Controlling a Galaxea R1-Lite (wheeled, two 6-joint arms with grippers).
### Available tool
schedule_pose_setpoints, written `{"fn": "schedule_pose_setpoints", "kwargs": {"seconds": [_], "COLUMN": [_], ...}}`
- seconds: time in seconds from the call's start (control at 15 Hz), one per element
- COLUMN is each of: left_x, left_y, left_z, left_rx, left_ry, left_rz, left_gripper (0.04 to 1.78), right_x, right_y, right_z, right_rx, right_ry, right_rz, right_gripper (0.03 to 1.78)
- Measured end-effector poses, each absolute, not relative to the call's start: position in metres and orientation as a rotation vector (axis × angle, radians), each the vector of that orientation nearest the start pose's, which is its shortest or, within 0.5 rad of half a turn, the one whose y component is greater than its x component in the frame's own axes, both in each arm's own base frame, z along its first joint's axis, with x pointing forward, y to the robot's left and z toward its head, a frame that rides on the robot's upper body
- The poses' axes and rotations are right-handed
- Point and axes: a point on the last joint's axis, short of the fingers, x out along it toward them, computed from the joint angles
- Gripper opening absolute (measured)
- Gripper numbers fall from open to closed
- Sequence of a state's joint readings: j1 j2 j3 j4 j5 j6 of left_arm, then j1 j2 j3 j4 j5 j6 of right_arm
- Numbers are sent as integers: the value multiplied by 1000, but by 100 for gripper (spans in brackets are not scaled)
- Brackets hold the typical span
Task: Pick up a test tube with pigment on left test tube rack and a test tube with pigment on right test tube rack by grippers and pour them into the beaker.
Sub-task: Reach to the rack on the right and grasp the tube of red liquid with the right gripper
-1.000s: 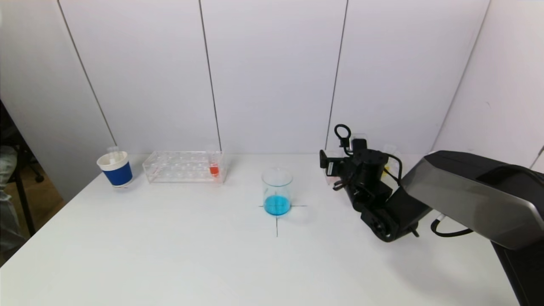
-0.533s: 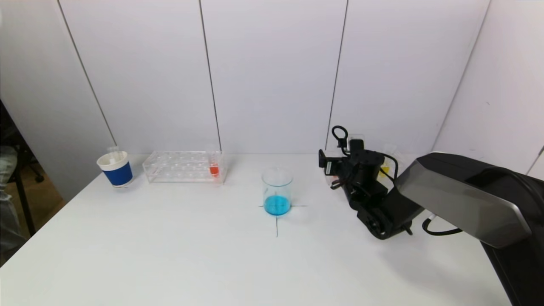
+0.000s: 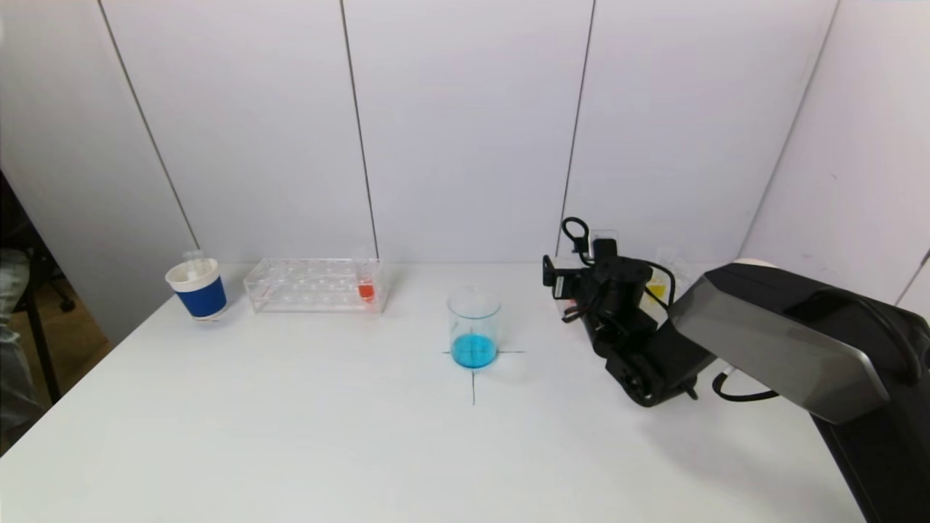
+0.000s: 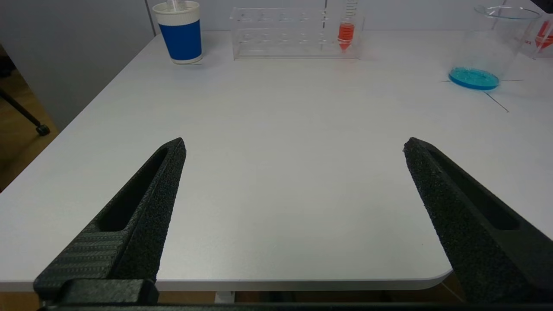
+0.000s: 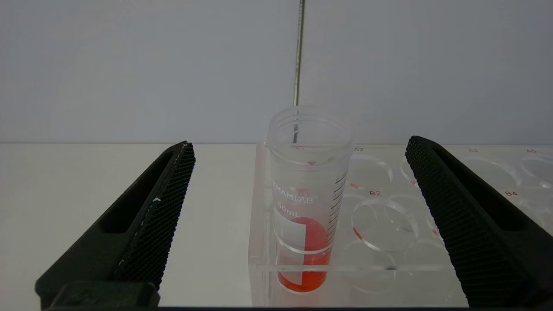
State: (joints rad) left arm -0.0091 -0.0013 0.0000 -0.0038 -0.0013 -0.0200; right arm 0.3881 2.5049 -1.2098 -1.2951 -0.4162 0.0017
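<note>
**Q:** White table (image 3: 290,436) against white wall panels: reading from left to right, what lies where?

**A:** Left gripper (image 4: 293,147): fingers spread wide, nothing between them, high over the near edge of the table. Far ahead of it and off to its left stands a blue paper cup (image 4: 180,30); ahead of it, the left rack (image 4: 298,32) with one upright tube of red liquid (image 4: 346,30) at the rack's right end. Ahead and to the right of this gripper is the beaker (image 4: 488,47), holding a shallow blue layer.

**Q:** And the working arm?

**A:** Right gripper (image 5: 298,151): also fully spread and holding nothing. It faces the left end of the right rack (image 5: 389,207). The right tube (image 5: 307,190), about a third full of red liquid, stands upright in the corner hole, straight ahead of the gripper and roughly centred between the two fingers (image 5: 164,207), though a little beyond their tips. No contact shows.

**Q:** Which relation governs the next move?

**A:** The tube's long axis is vertical and the fingers flank it from either side, so a short advance straight forward should bring the pads level with the tube wall before closing. The right arm is plainly the nearer one; the left tube is well apart from the left gripper.
</note>
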Motion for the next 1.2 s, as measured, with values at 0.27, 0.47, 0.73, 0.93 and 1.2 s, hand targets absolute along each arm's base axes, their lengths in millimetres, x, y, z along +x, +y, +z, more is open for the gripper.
{"fn": "schedule_pose_setpoints", "kwargs": {"seconds": [0.27, 0.47, 0.73, 0.93, 1.2], "left_x": [-23, -23, -23, -23, -23], "left_y": [0, 0, 0, 0, 0], "left_z": [76, 76, 76, 76, 76], "left_rx": [-20, -20, -20, -20, -20], "left_ry": [-5, -5, -5, -5, -5], "left_rz": [-11, -11, -11, -11, -10], "left_gripper": [176, 176, 176, 176, 176], "right_x": [432, 432, 433, 433, 433], "right_y": [167, 167, 167, 166, 166], "right_z": [29, 28, 28, 28, 28], "right_rx": [-2, -6, -5, -5, -5], "right_ry": [1, 2, -1, -1, -1], "right_rz": [-29, -29, -29, -30, -31], "right_gripper": [177, 177, 176, 154, 91]}}
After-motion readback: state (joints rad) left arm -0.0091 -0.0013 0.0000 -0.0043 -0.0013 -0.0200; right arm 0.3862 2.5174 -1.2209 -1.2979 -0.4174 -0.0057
